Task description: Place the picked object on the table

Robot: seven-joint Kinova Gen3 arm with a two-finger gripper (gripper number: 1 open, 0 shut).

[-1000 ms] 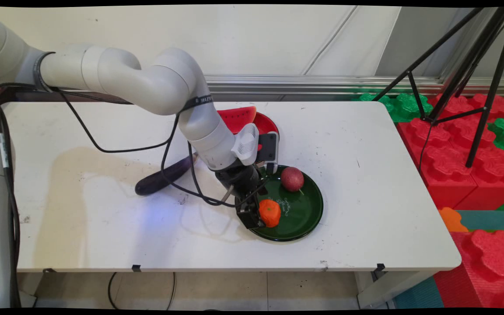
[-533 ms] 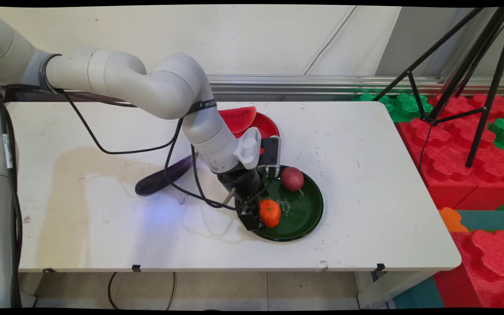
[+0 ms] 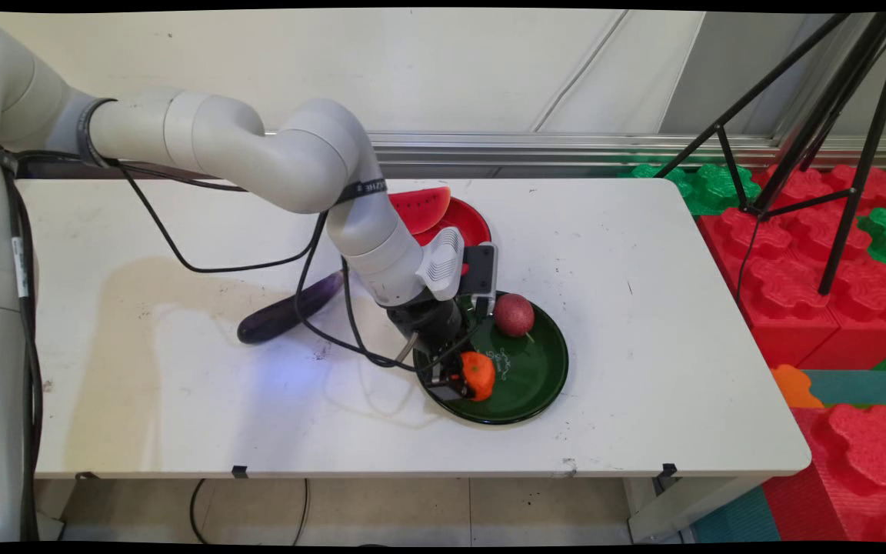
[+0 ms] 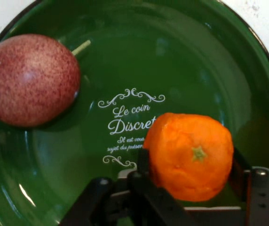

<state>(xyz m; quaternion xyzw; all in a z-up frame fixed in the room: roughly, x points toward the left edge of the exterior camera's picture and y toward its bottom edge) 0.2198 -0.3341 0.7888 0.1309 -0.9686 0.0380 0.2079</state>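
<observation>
Gripper [image 3: 464, 382] clamped on orange [image 4: 191, 155].
Over green plate [image 4: 209, 61] (lettered), beside speckled red fruit [image 4: 28, 77].

The green plate [image 3: 547, 377] serves as landmark. Its near right part is bare and open from above. On its left part an orange fruit [image 3: 478, 375] sits between the fingers of the gripper [image 3: 458, 381], blocking that side. A speckled red fruit [image 3: 514, 315] occupies the plate's far edge. Just beyond the plate stand a red plate [image 3: 467, 219] and a watermelon slice [image 3: 418, 208]. Left of the plate, an eggplant [image 3: 289, 309] and hanging black cables [image 3: 351, 338] crowd the table [image 3: 643, 308], whose right side lies open.
</observation>
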